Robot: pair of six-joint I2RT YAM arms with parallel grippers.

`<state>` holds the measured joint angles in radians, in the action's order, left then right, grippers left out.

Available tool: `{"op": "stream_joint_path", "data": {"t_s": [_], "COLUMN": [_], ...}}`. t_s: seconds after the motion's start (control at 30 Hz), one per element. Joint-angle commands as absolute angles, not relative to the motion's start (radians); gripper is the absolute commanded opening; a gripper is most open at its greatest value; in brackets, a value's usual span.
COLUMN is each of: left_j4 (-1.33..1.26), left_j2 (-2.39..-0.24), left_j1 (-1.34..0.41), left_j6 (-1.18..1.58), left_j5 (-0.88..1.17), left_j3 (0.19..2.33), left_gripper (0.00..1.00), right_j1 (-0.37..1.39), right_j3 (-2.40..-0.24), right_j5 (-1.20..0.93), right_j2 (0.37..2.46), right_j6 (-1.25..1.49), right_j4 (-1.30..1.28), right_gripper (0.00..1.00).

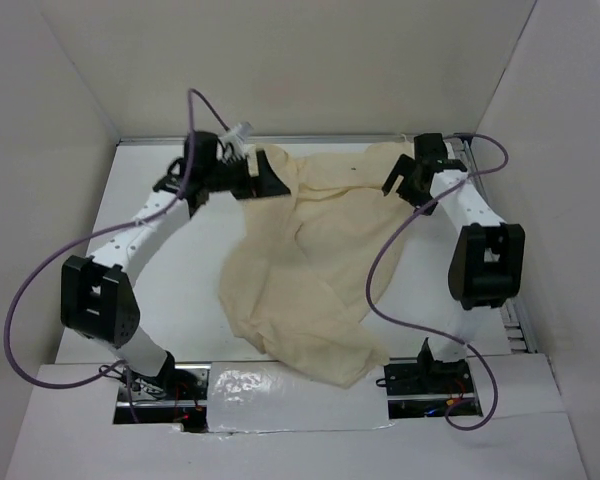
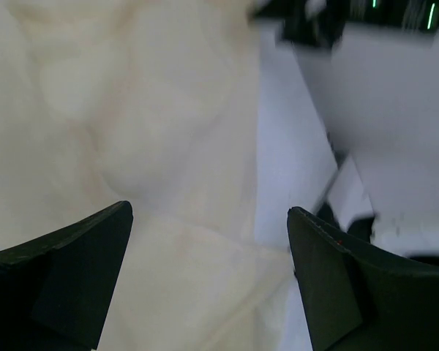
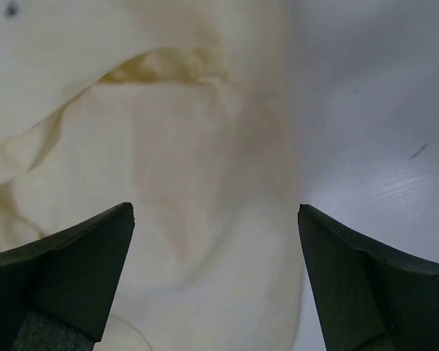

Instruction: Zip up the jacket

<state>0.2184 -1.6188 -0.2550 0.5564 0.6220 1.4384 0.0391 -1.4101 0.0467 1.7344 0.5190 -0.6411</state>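
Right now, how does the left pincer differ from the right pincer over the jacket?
The left pincer is at the far left corner of the jacket; the right pincer is at its far right corner. Under the left pincer the fabric shows only soft wrinkles; under the right pincer runs a deeper-yellow fold. Both are open, holding nothing, with bare table to one side.

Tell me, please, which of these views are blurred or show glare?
Top external: sharp and evenly lit, with glare on the glossy strip between the arm bases. Left wrist: blurred, worst at the upper right. Right wrist: folds of the jacket read clearly.
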Motion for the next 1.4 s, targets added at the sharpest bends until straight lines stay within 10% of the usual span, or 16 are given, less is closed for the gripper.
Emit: {"op": "stream_joint_path", "data": {"t_s": [0.0, 0.17, 0.27, 0.37, 0.4, 0.9, 1.07, 1.2, 1.37], "left_j4": [0.184, 0.182, 0.221, 0.259, 0.27, 0.572, 0.471, 0.439, 0.439], "left_j2": [-1.606, -1.712, -1.825, -1.94, -1.986, -2.571, -2.568, -2.539, -2.376], "left_j1": [-0.371, -0.399, -0.367, -0.321, -0.31, -0.052, -0.026, -0.003, -0.003], "left_j6": [0.578, 0.663, 0.666, 0.666, 0.67, 0.721, 0.752, 0.752, 0.652], "left_j5": [0.675, 0.692, 0.637, 0.632, 0.632, 0.629, 0.663, 0.753, 0.744], "left_j3": [1.174, 1.058, 1.126, 1.227, 1.255, 2.249, 2.305, 2.384, 2.304], "left_gripper": [0.99, 0.99, 0.99, 0.99, 0.99, 0.99, 0.99, 0.99, 0.99], "right_j1": [-0.026, -0.06, -0.063, -0.051, -0.031, 0.529, 0.661, 0.602, 0.306], "right_j3": [-1.607, -1.684, -1.639, -1.498, -1.462, -0.951, -0.835, -0.88, -0.92], "right_j5": [0.172, 0.153, 0.118, 0.066, 0.069, 0.304, -0.163, -0.071, 0.017], "right_j2": [1.856, 2.011, 1.988, 1.881, 1.852, 1.385, 1.264, 1.16, 1.138], "right_j6": [0.511, 0.45, 0.422, 0.373, 0.368, 0.692, 0.595, 0.557, 0.592], "right_j4": [-0.735, -0.712, -0.663, -0.582, -0.574, -0.842, -0.565, -0.604, -0.661], "right_gripper": [1.0, 0.92, 0.59, 0.0, 0.0, 0.0, 0.28, 0.83, 0.95]}}
